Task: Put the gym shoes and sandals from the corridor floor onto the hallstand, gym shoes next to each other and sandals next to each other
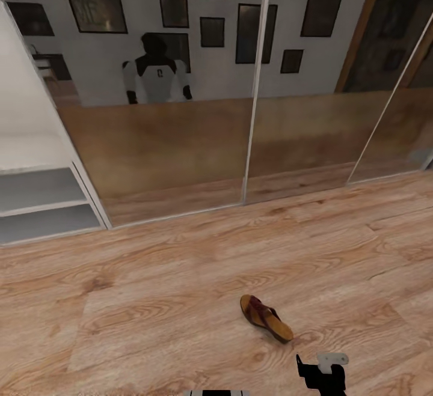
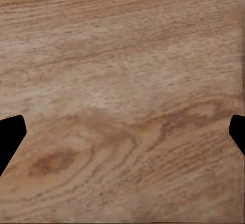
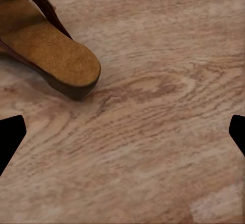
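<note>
One brown sandal (image 1: 266,318) lies flat on the wood-plank corridor floor (image 1: 150,300), tan footbed up, and the right tool (image 1: 323,372) hangs just beside it, on the near side of its heel end and not touching. From the right wrist, the right tool (image 3: 122,132) has its fingertips spread wide, bare planks between them, the sandal's rounded heel (image 3: 48,48) just ahead. The left tool (image 2: 122,132) is spread wide too, over bare floor. The pale hallstand (image 1: 42,201) stands far left, well apart from the sandal.
</note>
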`<state>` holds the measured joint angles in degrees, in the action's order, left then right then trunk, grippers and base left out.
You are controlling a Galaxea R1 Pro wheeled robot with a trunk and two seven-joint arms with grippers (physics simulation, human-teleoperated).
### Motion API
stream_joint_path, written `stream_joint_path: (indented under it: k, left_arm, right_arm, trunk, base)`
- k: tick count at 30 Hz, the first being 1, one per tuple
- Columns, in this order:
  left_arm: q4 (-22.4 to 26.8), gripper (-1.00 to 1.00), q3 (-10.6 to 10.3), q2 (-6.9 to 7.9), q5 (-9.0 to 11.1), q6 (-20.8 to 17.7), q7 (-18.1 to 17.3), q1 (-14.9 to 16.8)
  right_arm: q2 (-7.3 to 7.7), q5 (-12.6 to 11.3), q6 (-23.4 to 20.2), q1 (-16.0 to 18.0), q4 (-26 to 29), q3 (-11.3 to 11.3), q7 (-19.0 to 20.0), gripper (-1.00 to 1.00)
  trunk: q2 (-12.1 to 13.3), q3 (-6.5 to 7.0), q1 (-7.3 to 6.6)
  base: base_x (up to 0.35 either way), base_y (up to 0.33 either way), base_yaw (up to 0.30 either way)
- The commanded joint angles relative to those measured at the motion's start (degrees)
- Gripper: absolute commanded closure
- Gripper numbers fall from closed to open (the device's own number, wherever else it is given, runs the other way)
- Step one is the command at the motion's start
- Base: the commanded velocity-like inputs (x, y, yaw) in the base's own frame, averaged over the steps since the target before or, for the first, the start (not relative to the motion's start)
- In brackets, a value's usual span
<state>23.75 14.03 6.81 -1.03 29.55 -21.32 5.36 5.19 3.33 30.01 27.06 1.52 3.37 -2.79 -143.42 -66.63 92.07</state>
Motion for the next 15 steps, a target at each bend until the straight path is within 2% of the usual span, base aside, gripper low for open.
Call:
stream_joint_path:
  k: [1,12,15]
  left_arm:
    - [-0.02,-1.0,0.48,-0.04,-0.11,0.07,-0.56,0.05]
    - [-0.02,-1.0,0.59,-0.04,-0.11,0.1,-0.56,0.04]
    - [-0.02,-1.0,2.11,-0.04,-0.11,0.14,-0.56,0.06]
  right_arm:
    - [0.0,0.36,0.14,0.01,-0.03,0.32,-0.11,-1.0]
    - [0.0,0.36,0.14,0.01,-0.03,0.32,-0.11,-1.0]
    - [0.0,0.36,0.14,0.01,-0.03,0.32,-0.11,-1.0]
  trunk:
    - [-0.02,-0.04,-0.01]
    - [-0.02,-0.04,-0.01]
    - [-0.02,-0.04,-0.01]
  base:
    - [0.005,-0.273,0.276]
    - [0.001,-0.264,0.278]
    - [0.0,-0.078,0.278]
